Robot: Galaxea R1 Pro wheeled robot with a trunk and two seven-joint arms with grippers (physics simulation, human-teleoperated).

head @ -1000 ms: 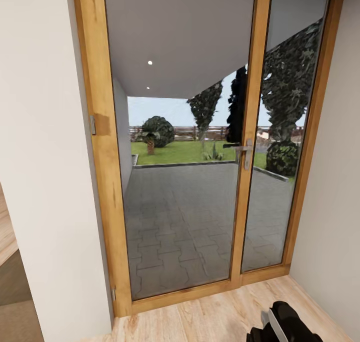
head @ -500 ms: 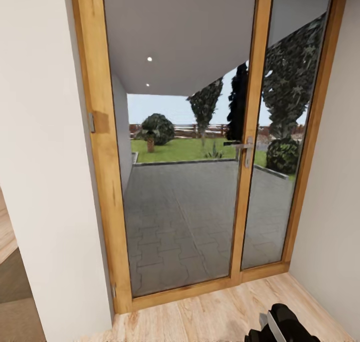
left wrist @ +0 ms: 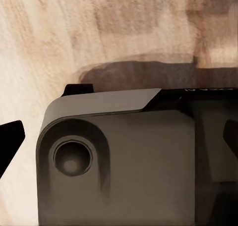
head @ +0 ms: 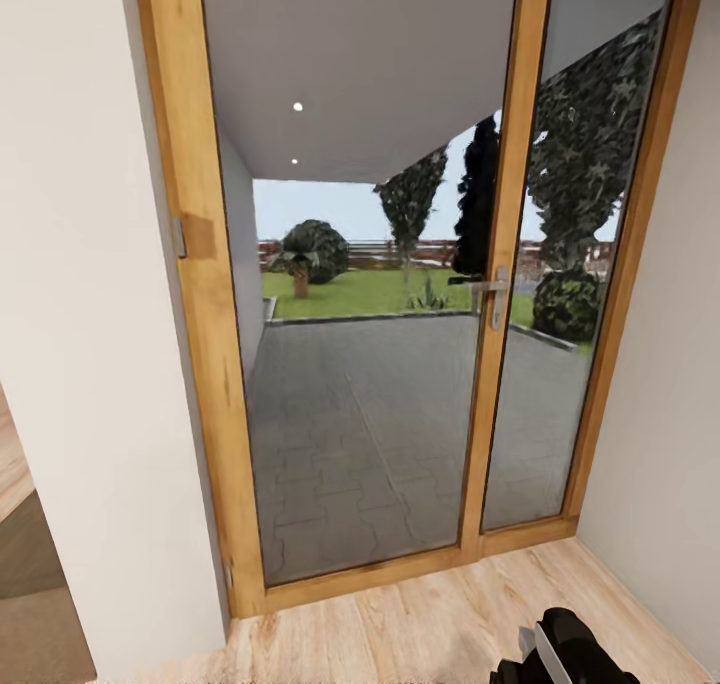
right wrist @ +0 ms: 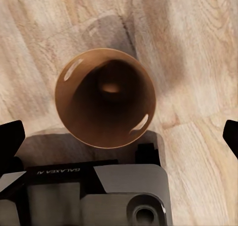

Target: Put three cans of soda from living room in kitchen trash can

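The tash can (right wrist: pixel 104 97), a round copper-brown bin with a dark inside, shows from above in the right wrist view, over the light wood floor (right wrist: pixel 198 47) and against the grey robot body (right wrist: pixel 99 196). My right gripper (right wrist: pixel 120 139) is open, with its black fingertips (right wrist: pixel 11 141) far apart on either side, wider than the bin. The left gripper (left wrist: pixel 120 137) is open too, with its dark fingertips (left wrist: pixel 10 144) spread over a grey robot part (left wrist: pixel 124 161) and wood floor. The cans of soda are out of view.
In the head view a wood-framed glass door (head: pixel 360 364) with a metal handle (head: pixel 495 294) stands shut straight ahead, a paved patio and garden behind it. White walls (head: pixel 90 364) close in on both sides. A dark part of my right arm (head: pixel 565 649) shows low down.
The whole head view has shifted slightly: the door sits a little higher and more floor shows, so the camera has moved. Nothing else has visibly changed.
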